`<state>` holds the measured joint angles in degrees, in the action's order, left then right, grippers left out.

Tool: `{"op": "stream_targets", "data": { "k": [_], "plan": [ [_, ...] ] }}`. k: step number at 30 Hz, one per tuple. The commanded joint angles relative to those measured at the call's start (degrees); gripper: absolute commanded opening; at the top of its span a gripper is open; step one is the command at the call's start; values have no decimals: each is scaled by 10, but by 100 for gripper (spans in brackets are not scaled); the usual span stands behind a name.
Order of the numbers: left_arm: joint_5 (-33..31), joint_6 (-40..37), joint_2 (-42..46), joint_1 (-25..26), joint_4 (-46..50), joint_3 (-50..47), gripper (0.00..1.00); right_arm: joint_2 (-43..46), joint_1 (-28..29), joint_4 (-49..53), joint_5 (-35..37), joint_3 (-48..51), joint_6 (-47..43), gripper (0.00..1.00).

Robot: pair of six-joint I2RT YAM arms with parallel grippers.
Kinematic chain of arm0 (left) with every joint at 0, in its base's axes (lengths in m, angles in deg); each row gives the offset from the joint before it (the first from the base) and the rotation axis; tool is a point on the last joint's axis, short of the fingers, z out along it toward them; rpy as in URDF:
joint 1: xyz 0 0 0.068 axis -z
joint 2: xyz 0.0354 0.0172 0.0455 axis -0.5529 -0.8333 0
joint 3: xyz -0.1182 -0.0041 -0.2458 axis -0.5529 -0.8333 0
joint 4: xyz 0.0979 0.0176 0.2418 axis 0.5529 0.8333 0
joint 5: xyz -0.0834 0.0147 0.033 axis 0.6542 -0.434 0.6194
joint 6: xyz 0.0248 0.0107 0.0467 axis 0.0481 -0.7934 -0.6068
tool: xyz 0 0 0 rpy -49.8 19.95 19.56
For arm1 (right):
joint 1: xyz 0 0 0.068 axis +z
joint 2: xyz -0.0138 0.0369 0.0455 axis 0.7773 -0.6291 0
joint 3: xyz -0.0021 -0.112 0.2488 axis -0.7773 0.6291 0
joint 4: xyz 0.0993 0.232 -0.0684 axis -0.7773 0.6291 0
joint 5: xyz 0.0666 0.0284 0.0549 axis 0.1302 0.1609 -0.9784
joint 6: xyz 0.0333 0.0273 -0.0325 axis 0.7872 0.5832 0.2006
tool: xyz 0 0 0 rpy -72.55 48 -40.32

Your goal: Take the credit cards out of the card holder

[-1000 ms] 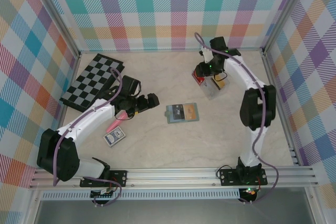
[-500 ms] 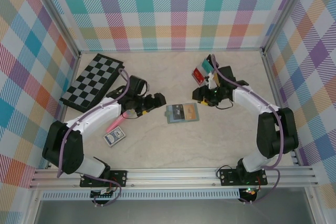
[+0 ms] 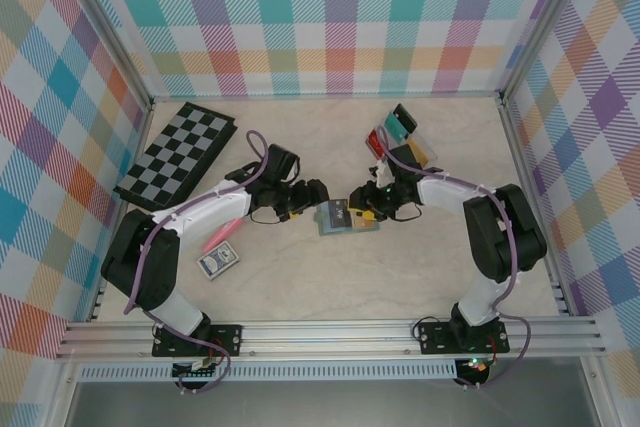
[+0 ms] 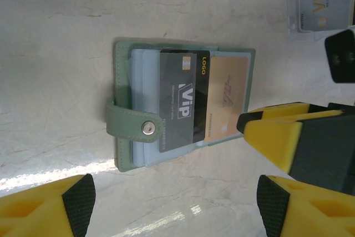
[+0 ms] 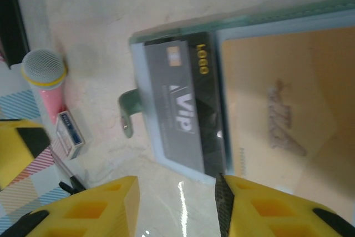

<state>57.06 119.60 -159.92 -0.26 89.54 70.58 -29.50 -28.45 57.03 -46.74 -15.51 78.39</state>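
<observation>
Pale marbled counter inside plaid walls. At its middle the green card holder lies open, with a dark card and a gold card in its slots, not yet removed. The left tool hovers wide and empty at its left. The right tool, partly open and empty, is over its right edge. Far right, a clear tray holds several cards, apparently already out. Any cards beneath those two are hidden.

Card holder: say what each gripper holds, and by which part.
Nothing held: left gripper and right gripper both stand open near the grey-green leather-like card holder.
</observation>
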Motion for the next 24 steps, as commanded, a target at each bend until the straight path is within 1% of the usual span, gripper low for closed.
{"op": "stream_targets", "data": {
  "k": [1,6,9,17,24],
  "plan": [
    [-17,11,-4,5,3,20,79,-25,4,5,9,-26,-13,38],
    [-31,11,-4,5,14,20,79,-57,25,27,25,-53,-22,35],
    [-36,9,1,5,18,16,77,-70,33,33,37,-61,-22,35],
    [-35,4,6,5,19,7,74,-77,46,66,98,-73,-29,36],
    [-37,1,6,5,21,8,74,-92,62,85,111,-91,-43,36]
  ]
}}
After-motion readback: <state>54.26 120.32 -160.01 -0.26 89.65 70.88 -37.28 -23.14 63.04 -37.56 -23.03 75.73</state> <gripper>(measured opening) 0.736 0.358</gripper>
